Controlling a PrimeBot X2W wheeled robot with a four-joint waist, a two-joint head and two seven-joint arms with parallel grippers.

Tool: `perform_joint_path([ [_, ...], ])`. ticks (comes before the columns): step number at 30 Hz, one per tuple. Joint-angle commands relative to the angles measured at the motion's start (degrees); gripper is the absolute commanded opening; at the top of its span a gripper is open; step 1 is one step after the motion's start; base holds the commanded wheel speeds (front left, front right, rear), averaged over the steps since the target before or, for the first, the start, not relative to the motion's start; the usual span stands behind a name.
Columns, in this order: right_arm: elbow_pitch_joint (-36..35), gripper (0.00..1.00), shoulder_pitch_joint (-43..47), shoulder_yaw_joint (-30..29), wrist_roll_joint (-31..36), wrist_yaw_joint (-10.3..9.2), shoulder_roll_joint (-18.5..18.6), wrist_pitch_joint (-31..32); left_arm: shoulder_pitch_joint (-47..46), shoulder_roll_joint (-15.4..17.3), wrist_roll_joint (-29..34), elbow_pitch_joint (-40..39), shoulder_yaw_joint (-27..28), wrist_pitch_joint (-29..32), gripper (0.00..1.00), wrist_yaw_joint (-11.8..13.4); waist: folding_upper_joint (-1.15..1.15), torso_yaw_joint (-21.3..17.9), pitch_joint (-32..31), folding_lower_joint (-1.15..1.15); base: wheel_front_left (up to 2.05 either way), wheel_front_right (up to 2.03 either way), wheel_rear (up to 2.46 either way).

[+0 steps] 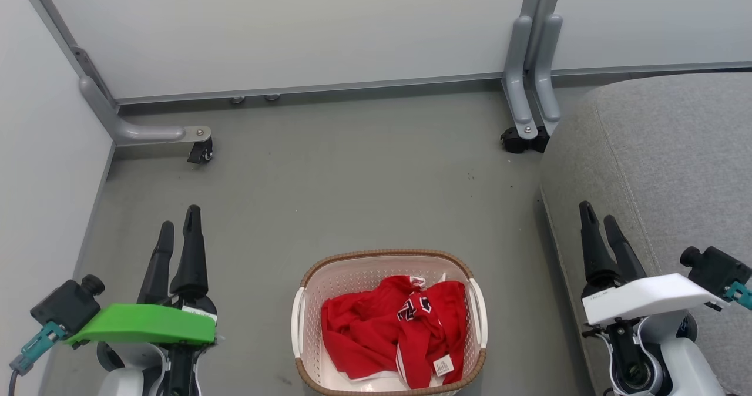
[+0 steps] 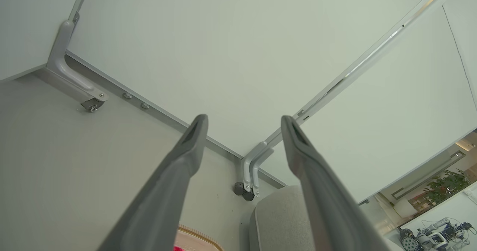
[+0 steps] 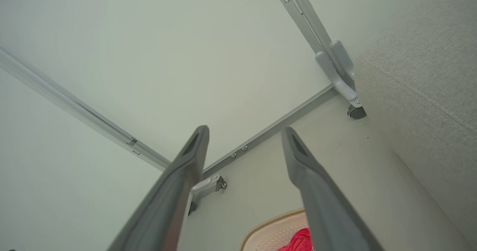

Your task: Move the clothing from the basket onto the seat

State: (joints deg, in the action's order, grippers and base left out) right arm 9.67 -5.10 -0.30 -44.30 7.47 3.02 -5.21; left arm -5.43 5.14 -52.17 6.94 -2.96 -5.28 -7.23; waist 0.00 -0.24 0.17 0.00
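Red clothing (image 1: 376,325): heaped in cream perforated plastic basket (image 1: 385,253), open grey floor (image 1: 352,178) around.
Light-grey fabric seat (image 1: 675,161): right of basket.
Tools: left tool (image 1: 180,217), right tool (image 1: 597,212) parted, empty.

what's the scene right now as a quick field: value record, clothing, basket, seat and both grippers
clothing: red sports garments bunched inside the basket, white tag showing
basket: cream perforated laundry basket, brown rim, on the grey floor between the arms
seat: light-grey sofa cushion to the basket's right, no clothing on it
left gripper: jaws open, empty, left of the basket
right gripper: jaws open, empty, by the seat's edge
task state: nothing moved onto the seat yet
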Motion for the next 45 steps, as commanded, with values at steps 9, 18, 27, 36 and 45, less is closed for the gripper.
perform_joint_path([
  [9, -0.47, 1.00, -1.57, 1.25, 8.90, 0.03, 0.40, -2.06, -0.37, 1.38, 7.41, -0.89, -1.19, -2.00, 1.00, -0.25, 0.00, -0.06, -0.01, 0.00, 0.00, 0.00, 0.00],
  [18, 0.52, 1.00, -1.75, 1.93, 15.81, 0.02, 0.36, -3.47, -0.22, 2.03, 12.30, 0.43, -2.24, -3.37, 1.00, -0.28, 0.00, -0.06, -0.10, 0.00, 0.00, 0.00, 0.00],
  [27, 2.38, 1.00, -1.92, 2.23, 21.58, 0.03, 0.21, -4.74, -0.08, 2.25, 17.04, 1.22, -2.71, -4.65, 1.00, -0.28, 0.00, 0.09, -0.20, 0.00, 0.00, 0.00, 0.00],
  [36, 4.12, 1.00, -2.52, 2.47, 26.46, 0.03, 0.04, -5.84, 0.51, 2.21, 21.42, 2.65, -2.59, -5.85, 1.00, -0.30, 0.00, 0.14, -0.27, 0.00, 0.00, 0.00, 0.00],
  [45, 5.10, 1.00, -2.80, 2.94, 30.65, 0.03, -0.06, -6.29, 0.67, 2.32, 24.80, 4.11, -3.28, -6.99, 1.00, -0.32, 0.00, 0.19, -0.33, 0.00, 0.00, 0.00, 0.00],
])
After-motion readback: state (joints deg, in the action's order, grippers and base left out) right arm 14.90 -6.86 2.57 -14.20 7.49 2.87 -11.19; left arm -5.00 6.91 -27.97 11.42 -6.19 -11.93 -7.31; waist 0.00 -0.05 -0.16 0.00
